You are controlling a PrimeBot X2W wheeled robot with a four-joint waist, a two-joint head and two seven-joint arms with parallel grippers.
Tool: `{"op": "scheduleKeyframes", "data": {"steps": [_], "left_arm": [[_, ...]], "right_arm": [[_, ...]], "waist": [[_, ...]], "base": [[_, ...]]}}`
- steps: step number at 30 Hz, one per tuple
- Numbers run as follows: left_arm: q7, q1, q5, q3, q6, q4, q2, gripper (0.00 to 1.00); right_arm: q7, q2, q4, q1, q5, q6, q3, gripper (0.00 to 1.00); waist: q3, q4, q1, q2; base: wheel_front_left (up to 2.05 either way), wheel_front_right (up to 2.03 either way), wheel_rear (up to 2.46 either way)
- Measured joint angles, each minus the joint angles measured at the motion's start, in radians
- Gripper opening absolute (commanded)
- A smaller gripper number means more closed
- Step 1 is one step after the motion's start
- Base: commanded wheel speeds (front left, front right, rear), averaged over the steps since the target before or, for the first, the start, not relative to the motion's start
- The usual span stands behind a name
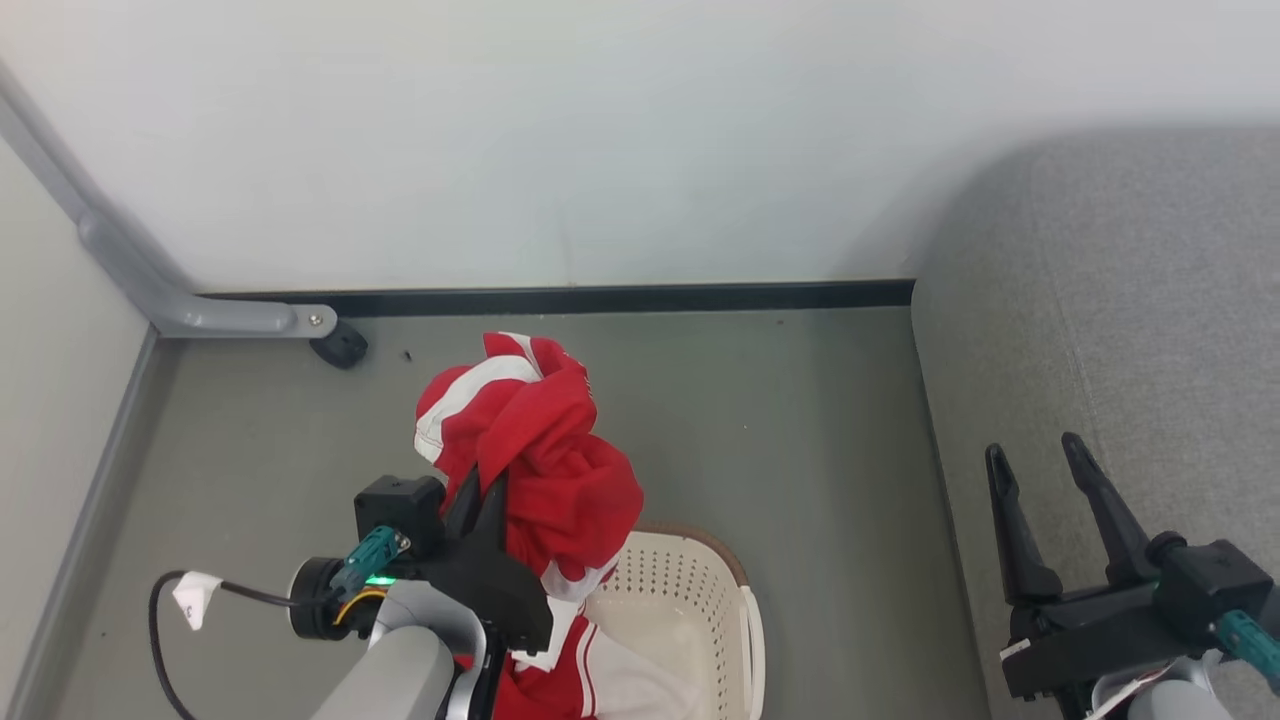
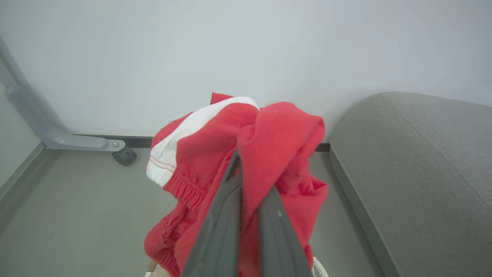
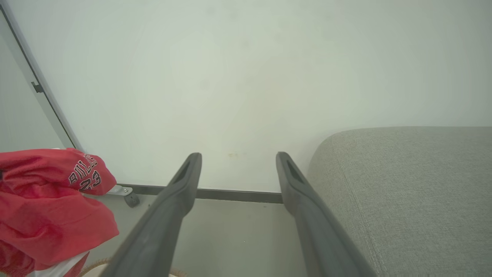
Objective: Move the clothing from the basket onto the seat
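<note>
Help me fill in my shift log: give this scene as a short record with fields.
basket: cream-white perforated plastic laundry basket with brown rim, on the grey floor, more red and white fabric in it
seat: large grey fabric sofa cushion, on the robot's right
left gripper: shut on a red fabric garment with white stripes, held up above the basket
right gripper: open, holding nothing
progress: garment not yet on seat

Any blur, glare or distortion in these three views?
Head view: soft light, sharp, faint shadow on the wall beside the seat. Left wrist view: left fingers close to the lens look soft, clothing sharp. Right wrist view: wide-angle stretches the right fingers; no glare.
</note>
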Motion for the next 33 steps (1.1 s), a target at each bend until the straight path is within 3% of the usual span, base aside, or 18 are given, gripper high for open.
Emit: {"op": "scheduleKeyframes", "data": {"steps": [14, 33], "left_arm": [[0.0, 0.137, 0.085, 0.022, 0.0, -0.171, 0.032, 0.0], [0.0, 0.241, 0.176, 0.032, 0.001, -0.331, 0.052, 0.0]], "right_arm": [[0.0, 0.023, -0.006, 0.111, 0.0, -0.002, 0.021, 1.0], [0.0, 0.043, -0.065, 0.206, -0.001, -0.007, 0.054, 1.0]], "waist": [[-0.134, -0.015, 0.0001, 0.0001], [-0.194, -0.036, 0.0002, 0.0002]], "base": [[0.0, 0.0, 0.0], [0.0, 0.0, 0.0]]}}
